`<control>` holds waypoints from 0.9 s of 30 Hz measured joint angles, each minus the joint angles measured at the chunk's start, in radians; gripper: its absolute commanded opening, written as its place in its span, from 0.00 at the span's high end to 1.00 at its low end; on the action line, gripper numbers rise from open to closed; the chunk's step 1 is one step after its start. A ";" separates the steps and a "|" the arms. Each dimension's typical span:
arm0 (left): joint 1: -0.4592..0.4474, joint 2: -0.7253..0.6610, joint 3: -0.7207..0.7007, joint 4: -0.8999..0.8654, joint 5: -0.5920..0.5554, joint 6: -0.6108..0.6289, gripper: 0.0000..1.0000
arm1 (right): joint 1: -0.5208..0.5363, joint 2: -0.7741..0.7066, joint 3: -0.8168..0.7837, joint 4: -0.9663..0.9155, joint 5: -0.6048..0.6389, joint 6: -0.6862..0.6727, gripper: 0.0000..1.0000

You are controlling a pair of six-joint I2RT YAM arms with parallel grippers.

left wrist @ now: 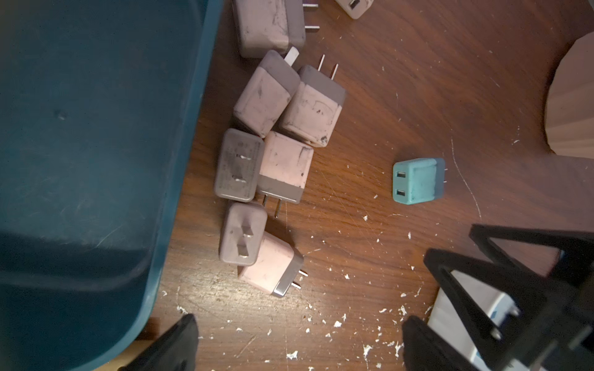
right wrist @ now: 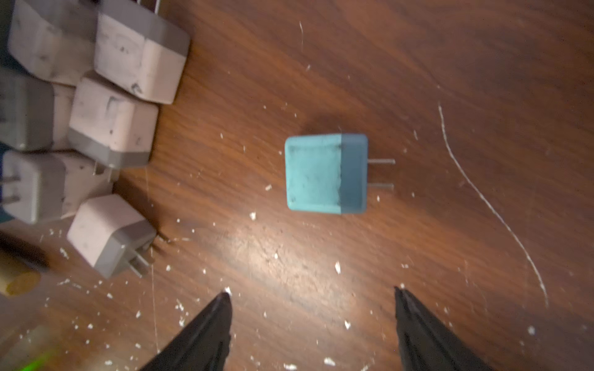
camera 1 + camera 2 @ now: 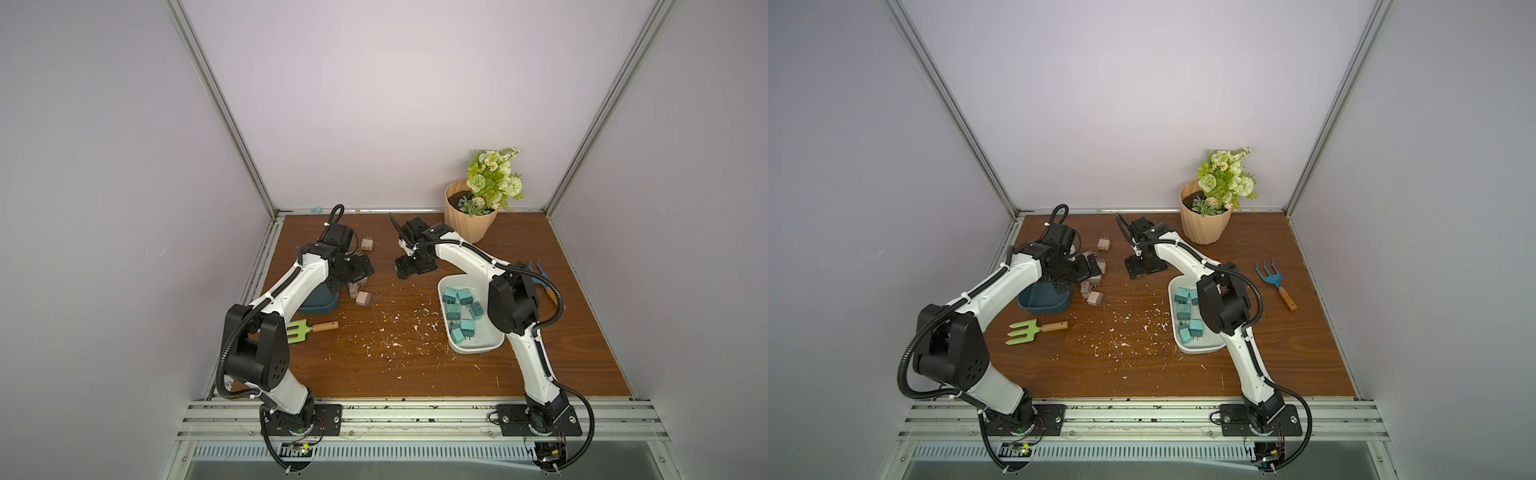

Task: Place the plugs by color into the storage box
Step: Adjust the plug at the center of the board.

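A flower pot [image 3: 469,224] stands at the back of the table [image 3: 415,370]. A green fork [image 3: 301,330] and a blue fork [image 3: 1273,280] lie at its sides, with white flecks [image 2: 337,267] between. One teal plug [image 2: 324,173] lies alone before the right gripper [image 2: 312,292], whose jaws are spread and empty. The left gripper [image 1: 299,324], likewise released, hovers over pink plugs [image 1: 286,160] crowded just beside the blue box [image 1: 96,128]. The white tray [image 3: 478,348] holds several teal plugs [image 3: 464,296].

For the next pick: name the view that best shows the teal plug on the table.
Right wrist: the teal plug is large and central, prongs clear. Left wrist shows it smaller, socket face visible. Neither top view shows it.
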 measured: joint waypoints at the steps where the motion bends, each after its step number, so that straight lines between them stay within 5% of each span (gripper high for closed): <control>1: 0.000 -0.003 -0.002 0.000 0.000 -0.002 0.00 | 0.000 0.028 0.038 -0.002 0.000 0.004 0.17; 11: 0.000 -0.015 -0.017 0.000 -0.001 -0.011 0.00 | 0.000 0.149 0.203 0.043 0.073 0.085 0.16; 27: 0.000 -0.027 -0.036 0.000 0.000 -0.013 0.00 | -0.023 0.221 0.205 0.071 0.143 0.110 0.17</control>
